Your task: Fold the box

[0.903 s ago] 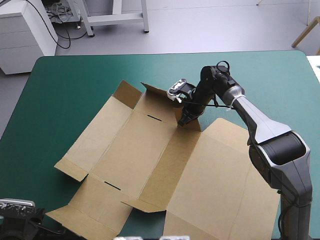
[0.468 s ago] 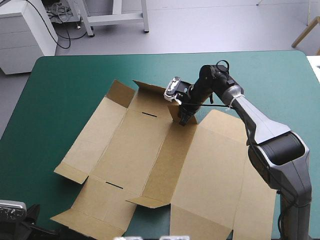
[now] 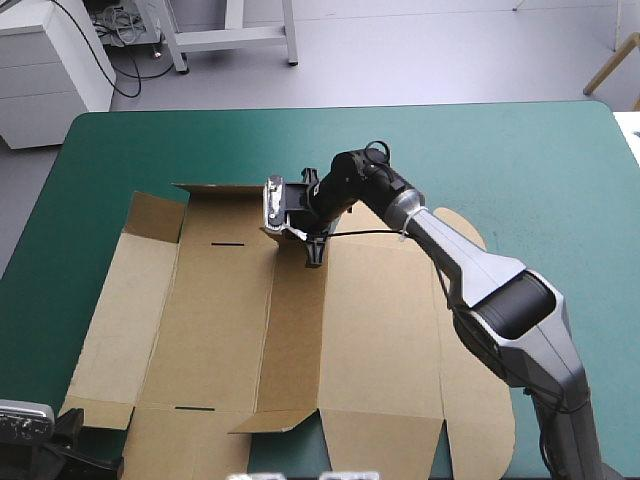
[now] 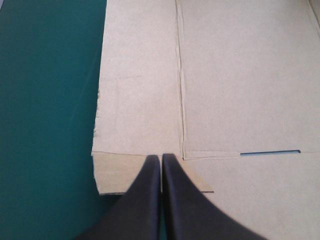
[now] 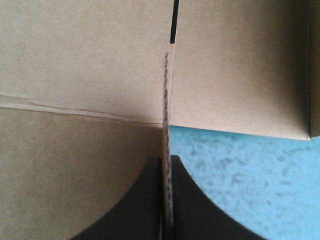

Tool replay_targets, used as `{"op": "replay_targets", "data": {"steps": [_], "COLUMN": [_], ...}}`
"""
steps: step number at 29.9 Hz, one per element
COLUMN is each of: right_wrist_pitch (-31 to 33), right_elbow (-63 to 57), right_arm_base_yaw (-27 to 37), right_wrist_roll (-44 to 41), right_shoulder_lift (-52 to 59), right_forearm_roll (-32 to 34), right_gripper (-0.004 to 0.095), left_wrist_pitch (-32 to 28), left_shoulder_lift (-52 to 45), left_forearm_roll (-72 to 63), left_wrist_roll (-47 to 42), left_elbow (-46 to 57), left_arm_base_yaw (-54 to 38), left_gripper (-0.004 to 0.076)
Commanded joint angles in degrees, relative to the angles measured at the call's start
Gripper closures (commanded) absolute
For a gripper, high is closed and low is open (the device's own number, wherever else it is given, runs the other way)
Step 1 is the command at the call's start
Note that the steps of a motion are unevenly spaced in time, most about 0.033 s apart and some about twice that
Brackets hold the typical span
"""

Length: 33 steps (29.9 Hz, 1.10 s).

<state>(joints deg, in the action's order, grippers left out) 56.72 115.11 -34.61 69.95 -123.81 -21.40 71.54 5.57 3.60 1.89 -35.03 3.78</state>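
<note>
Item: box (image 3: 220, 320), a cut sheet of brown board, unfolded and lying mostly flat across the left and middle of the desk (image 3: 520, 160), its near edge at the desk's near edge. Creases divide the sheet into long panels running near to far. Two narrow slots are cut in the second panel from the left, a far slot (image 3: 228, 243) and a near slot (image 3: 190, 408). The far-left flap (image 3: 155, 213) is tilted up off the cover. Right hand (image 3: 314, 252): reaching in from the right to the box's far edge near the middle. Its black fingers are all but closed, pinching a small upright flap (image 5: 167, 100) whose thin board edge runs straight between them. Left hand (image 4: 161, 159): at the desk's near left corner, black fingers closed together in one point with nothing seen between them. Its tips are above the small corner flap (image 4: 120, 172) at the box's near left corner, with the near slot just to their right. Desk: teal-green cover, bare to the left of that corner and along the far and right sides.
</note>
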Motion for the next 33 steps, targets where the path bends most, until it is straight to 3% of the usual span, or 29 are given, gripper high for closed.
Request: {"op": "replay_targets", "data": {"steps": [1, 13, 28, 30, 33], "right_wrist_pitch": [-2.0, -5.0, -6.9, -7.1, -7.6], "right_elbow": [3.2, 3.9, 3.9, 3.9, 3.9], "right_arm_base_yaw": [-1.2, -2.9, -2.9, -2.9, -2.9], "right_wrist_roll": [2.4, 12.7, 13.6, 11.3, 6.0], "right_shoulder_lift": [1.6, -0.1, -0.5, -0.1, 0.6], "right_forearm_roll": [-2.0, -6.5, -6.1, -5.3, -2.1], "right_gripper": [0.0928, 0.0928, 0.0917, 0.0861, 0.0680], "left_wrist_pitch": [-0.8, -0.8, -0.8, -0.8, -0.8], "left_shoulder_lift": [0.9, 0.9, 0.9, 0.9, 0.9], "left_forearm_roll": [-0.3, -0.3, -0.3, -0.3, -0.3], "left_wrist_roll": [-0.1, -0.1, -0.1, -0.1, -0.1], "left_elbow": [-1.6, -1.6, -1.6, -1.6, -1.6], "left_arm_base_yaw": [0.0, 0.0, 0.0, 0.0, 0.0], "left_gripper": [0.0734, 0.0734, 0.0734, 0.0734, 0.0734]}}
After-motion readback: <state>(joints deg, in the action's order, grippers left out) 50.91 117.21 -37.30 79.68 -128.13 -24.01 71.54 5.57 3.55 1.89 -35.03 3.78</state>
